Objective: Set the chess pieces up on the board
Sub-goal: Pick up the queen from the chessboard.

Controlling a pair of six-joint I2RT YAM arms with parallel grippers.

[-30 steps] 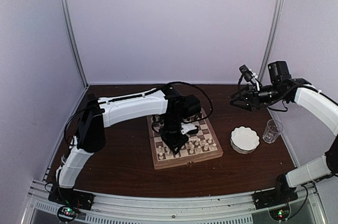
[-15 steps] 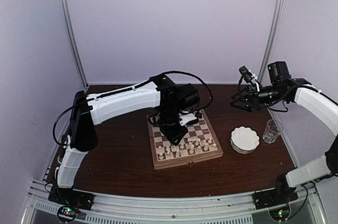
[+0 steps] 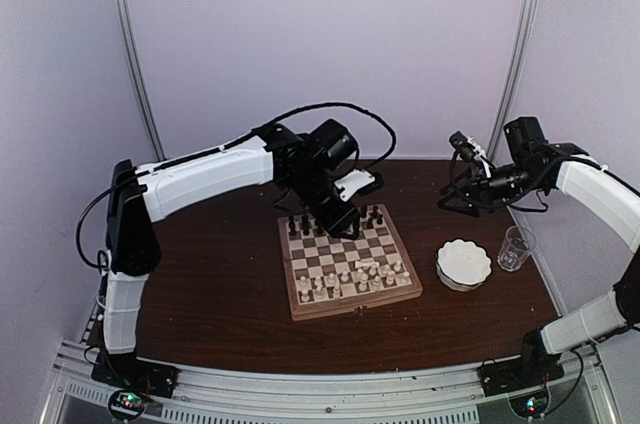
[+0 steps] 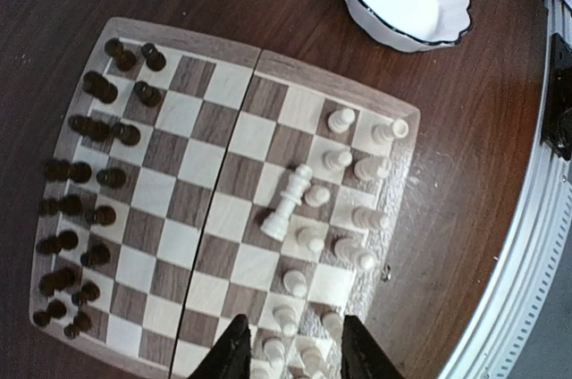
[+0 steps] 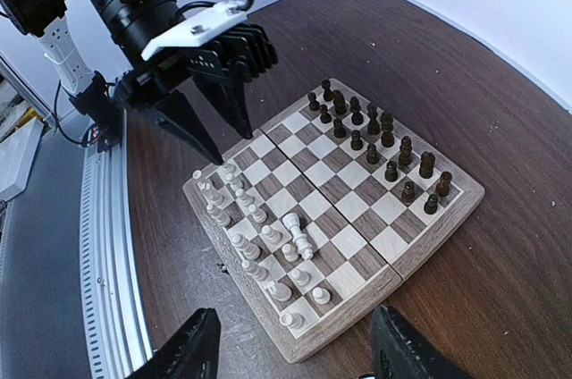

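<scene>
Left wrist: 1 white piece toppled on board; visible from top.

The left pincer and right pincer hover, jaws spread.

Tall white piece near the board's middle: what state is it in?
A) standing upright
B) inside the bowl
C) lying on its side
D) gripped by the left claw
C: the tall white piece lies toppled on the board, its full length visible from above.
</scene>
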